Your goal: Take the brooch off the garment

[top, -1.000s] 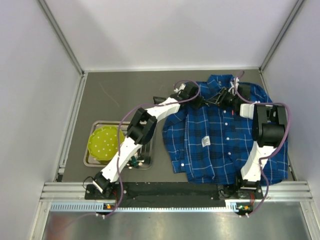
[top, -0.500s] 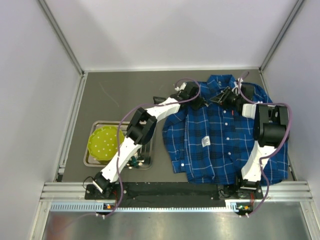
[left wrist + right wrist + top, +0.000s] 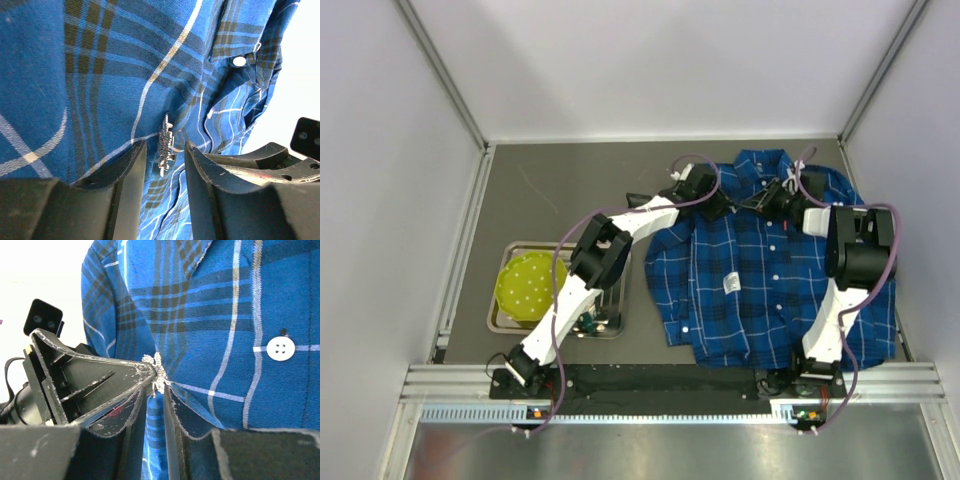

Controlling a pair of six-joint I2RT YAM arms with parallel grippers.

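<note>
The garment, a blue plaid shirt, lies flat at the right of the table. Both grippers meet just below its collar. The brooch, a tiny silvery cluster, stands edge-on on the cloth. My left gripper is open, one finger on each side of the brooch without touching it. My right gripper is nearly closed, its fingertips at the brooch with a small gap between them. In the top view the left gripper and right gripper hide the brooch.
A metal tray holding a yellow-green disc sits left of the shirt. A white cloth tag and a red mark are on the shirt front. A white button lies right of the brooch.
My right gripper has hardly moved. The left gripper has hardly moved.
</note>
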